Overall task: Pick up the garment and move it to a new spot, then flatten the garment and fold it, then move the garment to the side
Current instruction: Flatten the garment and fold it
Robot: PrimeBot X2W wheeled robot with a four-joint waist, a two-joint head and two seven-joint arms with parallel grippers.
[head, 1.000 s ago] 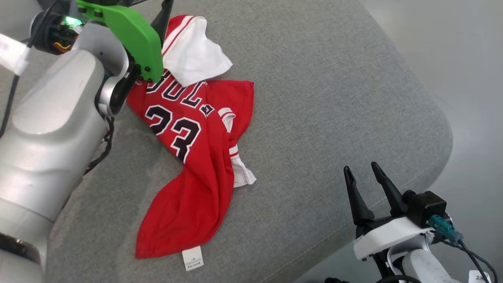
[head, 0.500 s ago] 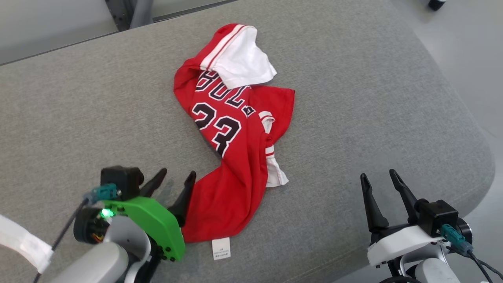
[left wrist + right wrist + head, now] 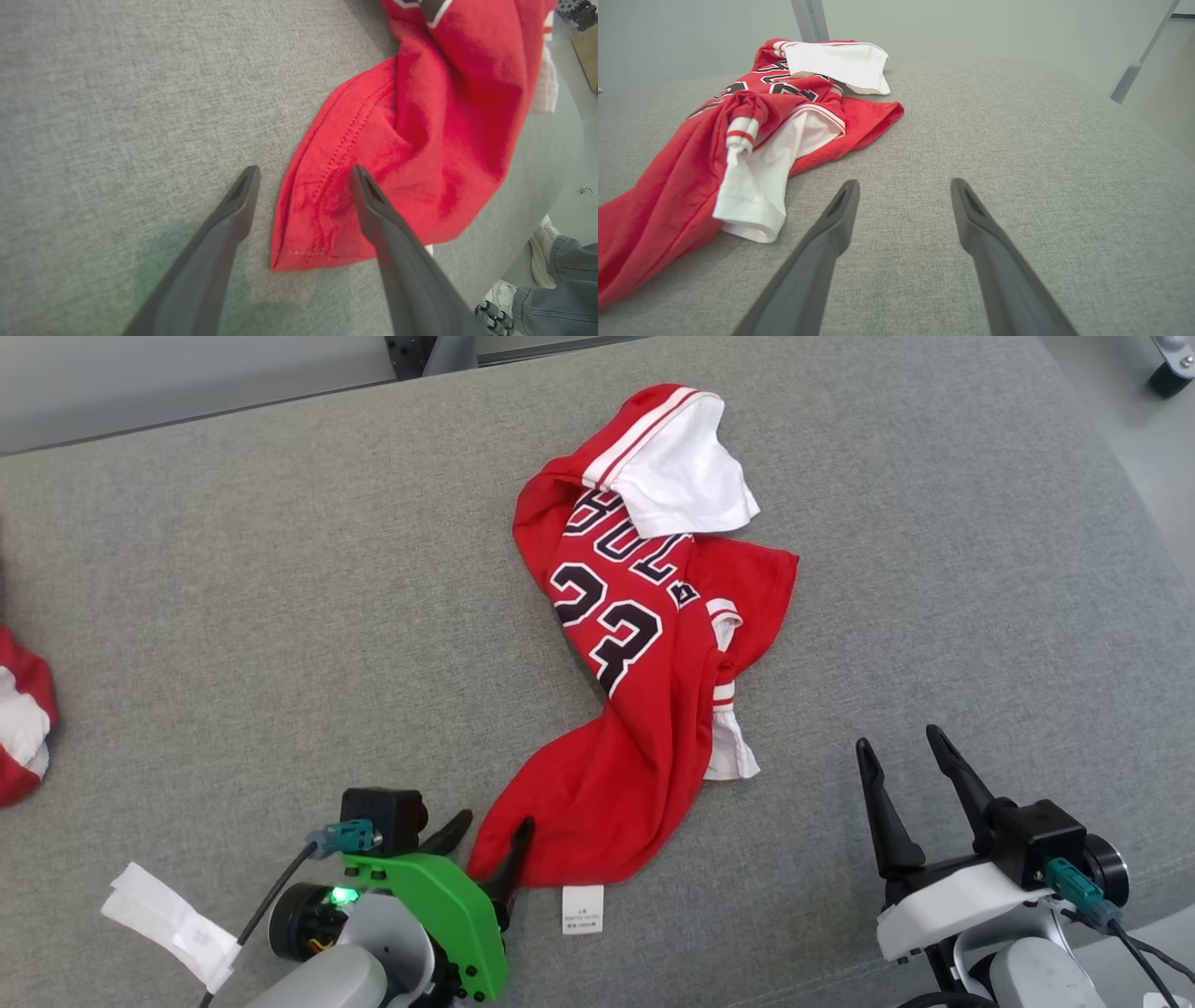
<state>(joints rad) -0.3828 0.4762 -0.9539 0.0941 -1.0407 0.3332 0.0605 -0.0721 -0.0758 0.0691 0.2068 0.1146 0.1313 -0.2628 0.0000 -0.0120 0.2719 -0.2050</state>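
Two grippers stand with jaws at full spread; neither holds anything.

Left gripper [image 3: 303,172]: it straddles the near hem corner of the garment [image 3: 644,709], one finger over the bare grey cushion [image 3: 280,616] and the other over red cloth.

Right gripper [image 3: 898,739]: it hangs over bare cushion, near the white sleeve [image 3: 752,205] but apart from it.

Garment position: mid-cushion, crumpled and twisted, hem toward the robot.

Step in hand, as judged: a grasp on the hem corner, opening either the pick-up or the flattening. No fold is made yet.

Next move calls for:
1. Lowering the left fingers until the corner sits between them.
2. Closing on every layer of the cloth.

Legible markings: the number "23" in black with a white outline. Beyond it are block letters that look like "BUL", the rest covered. The print on the white care tag [image 3: 582,908] at the hem is too small to read.
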